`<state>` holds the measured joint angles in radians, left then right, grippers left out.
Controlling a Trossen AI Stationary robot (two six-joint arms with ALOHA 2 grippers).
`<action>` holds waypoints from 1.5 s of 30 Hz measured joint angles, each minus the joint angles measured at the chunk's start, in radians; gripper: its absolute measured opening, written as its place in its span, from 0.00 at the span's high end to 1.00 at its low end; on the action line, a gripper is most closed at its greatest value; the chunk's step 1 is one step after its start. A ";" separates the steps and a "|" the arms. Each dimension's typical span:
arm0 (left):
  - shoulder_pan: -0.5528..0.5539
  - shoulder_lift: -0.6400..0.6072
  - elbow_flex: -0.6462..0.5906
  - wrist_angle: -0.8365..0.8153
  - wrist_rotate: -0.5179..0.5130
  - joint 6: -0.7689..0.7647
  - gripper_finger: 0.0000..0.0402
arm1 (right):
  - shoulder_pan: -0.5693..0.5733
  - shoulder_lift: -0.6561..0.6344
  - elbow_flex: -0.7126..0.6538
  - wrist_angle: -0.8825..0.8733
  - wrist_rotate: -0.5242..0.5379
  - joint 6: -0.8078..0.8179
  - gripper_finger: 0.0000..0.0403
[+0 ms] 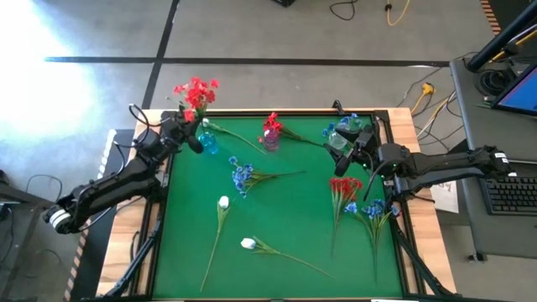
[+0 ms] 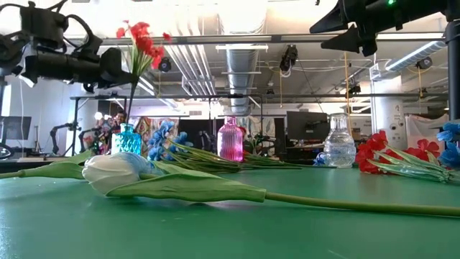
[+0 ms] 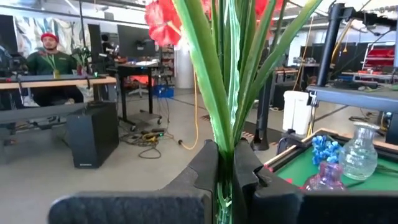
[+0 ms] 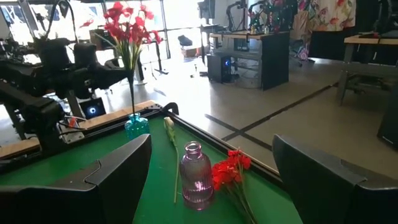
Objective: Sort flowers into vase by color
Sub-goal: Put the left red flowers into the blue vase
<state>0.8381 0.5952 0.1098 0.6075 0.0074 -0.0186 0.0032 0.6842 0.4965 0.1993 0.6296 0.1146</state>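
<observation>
Red flowers between left gripper's fingers

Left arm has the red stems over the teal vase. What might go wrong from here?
The left gripper is shut on the red flowers, whose stem goes down into the narrow teal vase; a sideways pull may tip it. That vase stands near the table's edge, so it might fall off. The pink vase already has a red flower beside it.
</observation>
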 joint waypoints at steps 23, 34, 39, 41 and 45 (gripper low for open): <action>0.000 -0.023 -0.095 0.119 0.002 -0.081 0.88 | 0.000 0.000 0.000 0.000 0.000 -0.002 0.19; 0.000 -0.032 -0.094 0.018 0.004 -0.100 0.60 | 0.000 0.000 0.001 0.000 0.000 -0.002 0.19; 0.000 -0.044 -0.094 -0.008 0.005 -0.112 0.53 | 0.000 0.000 0.001 0.000 0.000 -0.003 0.19; 0.000 -0.054 -0.094 -0.033 0.005 -0.123 0.52 | 0.000 0.000 0.001 0.000 0.000 -0.003 0.19; 0.000 -0.076 -0.094 -0.113 0.005 -0.136 0.51 | 0.000 0.000 0.001 0.000 0.000 0.005 0.19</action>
<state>0.8379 0.5195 0.0162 0.4942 0.0120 -0.1544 0.0032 0.6838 0.4973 0.1993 0.6293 0.1192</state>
